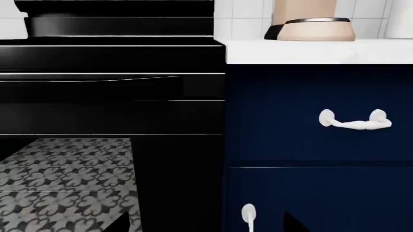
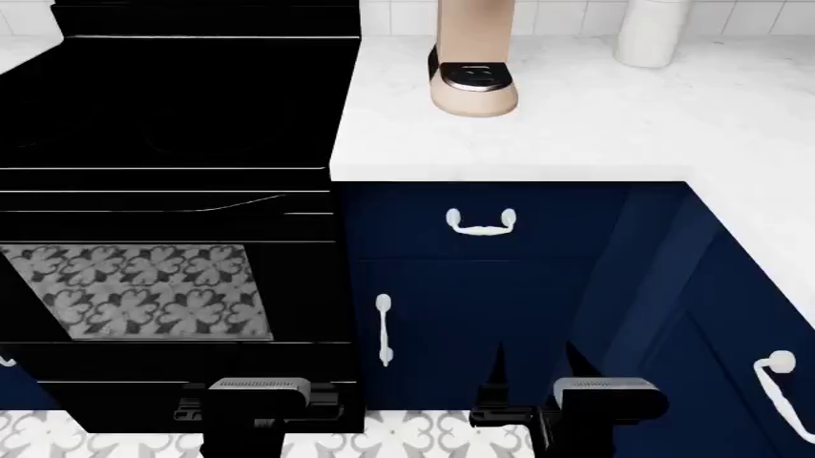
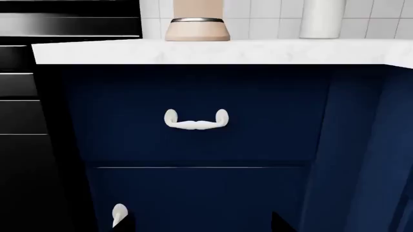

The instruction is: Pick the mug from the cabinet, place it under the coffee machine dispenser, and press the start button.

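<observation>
No mug shows; the closed cabinet door (image 2: pixel 471 315) stands just ahead of the released right hand (image 2: pixel 535 367), the nearer one.

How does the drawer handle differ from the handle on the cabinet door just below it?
The drawer handle lies horizontal, centred on the drawer front, and shows two round mounts joined by a curved bar. The cabinet door handle stands vertical near the door's left edge, beside the oven, and looks slimmer. Both are white against navy fronts.
</observation>
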Controlling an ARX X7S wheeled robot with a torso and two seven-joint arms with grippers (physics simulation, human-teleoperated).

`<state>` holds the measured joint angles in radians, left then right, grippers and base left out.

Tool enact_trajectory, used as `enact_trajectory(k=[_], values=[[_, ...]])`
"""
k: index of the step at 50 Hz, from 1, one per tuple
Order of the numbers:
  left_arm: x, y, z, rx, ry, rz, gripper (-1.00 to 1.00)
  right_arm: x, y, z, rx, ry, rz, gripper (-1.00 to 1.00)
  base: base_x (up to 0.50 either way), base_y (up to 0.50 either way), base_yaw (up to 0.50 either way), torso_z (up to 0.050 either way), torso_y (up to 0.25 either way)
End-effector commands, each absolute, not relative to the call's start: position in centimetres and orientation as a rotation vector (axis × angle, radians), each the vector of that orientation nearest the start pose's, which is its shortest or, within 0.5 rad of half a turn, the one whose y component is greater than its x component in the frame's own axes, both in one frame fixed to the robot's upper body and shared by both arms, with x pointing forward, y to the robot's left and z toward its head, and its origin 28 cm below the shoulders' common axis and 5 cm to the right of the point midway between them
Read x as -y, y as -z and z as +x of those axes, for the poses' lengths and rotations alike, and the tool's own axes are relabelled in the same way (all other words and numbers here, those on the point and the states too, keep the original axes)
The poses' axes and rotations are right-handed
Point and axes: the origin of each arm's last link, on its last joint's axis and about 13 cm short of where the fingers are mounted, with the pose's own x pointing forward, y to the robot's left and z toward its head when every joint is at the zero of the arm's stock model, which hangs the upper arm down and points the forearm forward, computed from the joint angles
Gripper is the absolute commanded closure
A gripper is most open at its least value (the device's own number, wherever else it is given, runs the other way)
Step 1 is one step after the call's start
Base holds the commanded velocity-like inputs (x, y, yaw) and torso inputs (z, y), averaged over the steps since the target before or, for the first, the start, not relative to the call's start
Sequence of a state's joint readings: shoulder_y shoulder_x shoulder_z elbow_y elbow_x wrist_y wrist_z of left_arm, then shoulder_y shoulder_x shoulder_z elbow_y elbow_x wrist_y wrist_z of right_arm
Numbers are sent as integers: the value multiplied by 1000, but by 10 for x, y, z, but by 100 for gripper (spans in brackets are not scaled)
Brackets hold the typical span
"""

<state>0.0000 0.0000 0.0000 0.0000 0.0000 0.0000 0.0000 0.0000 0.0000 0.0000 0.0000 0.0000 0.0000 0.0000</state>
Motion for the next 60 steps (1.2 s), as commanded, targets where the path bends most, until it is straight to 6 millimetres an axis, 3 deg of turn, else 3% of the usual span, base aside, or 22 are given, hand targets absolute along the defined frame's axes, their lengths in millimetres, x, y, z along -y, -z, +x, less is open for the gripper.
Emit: enact_trajectory(k=[1, 12, 15, 17, 23, 28, 39, 44, 50, 60], values=[[-206, -13, 210, -4, 1, -1, -100, 96, -13, 211, -9, -3, 9, -100, 0, 0, 0, 0, 0], [-206, -15, 204, 33, 40, -17, -100, 98, -13, 212, -26, -8, 57, -100, 0, 0, 0, 26, 0], [-209, -30, 208, 55, 36, -18, -100, 99, -22, 208, -5, -27, 81, -100, 0, 0, 0, 50, 0], [-213, -50, 217, 89, 29, -32, -100, 99, -36, 204, 35, -42, 86, -100, 0, 0, 0, 50, 0], [-218, -110, 273, 233, -14, -21, -100, 102, -111, 192, 226, -55, 78, -100, 0, 0, 0, 50, 0], [-219, -144, 320, 304, -53, 10, -100, 111, -160, 182, 336, -46, 86, -100, 0, 0, 0, 50, 0], [-220, -206, 398, 342, -132, 22, -100, 117, -224, 159, 497, -42, 60, -100, 0, 0, 0, 50, 0], [-221, -224, 433, 337, -170, 56, -100, 123, -248, 146, 566, -29, 61, -100, 0, 0, 0, 50, 0], [-224, -227, 440, 280, -215, 116, -100, 131, -267, 131, 635, -7, 81, -100, 0, 0, 0, 50, 0], [-232, -232, 440, 153, -211, 146, -100, 140, -291, 123, 718, 15, 79, -100, 0, 0, 0, 50, 0]])
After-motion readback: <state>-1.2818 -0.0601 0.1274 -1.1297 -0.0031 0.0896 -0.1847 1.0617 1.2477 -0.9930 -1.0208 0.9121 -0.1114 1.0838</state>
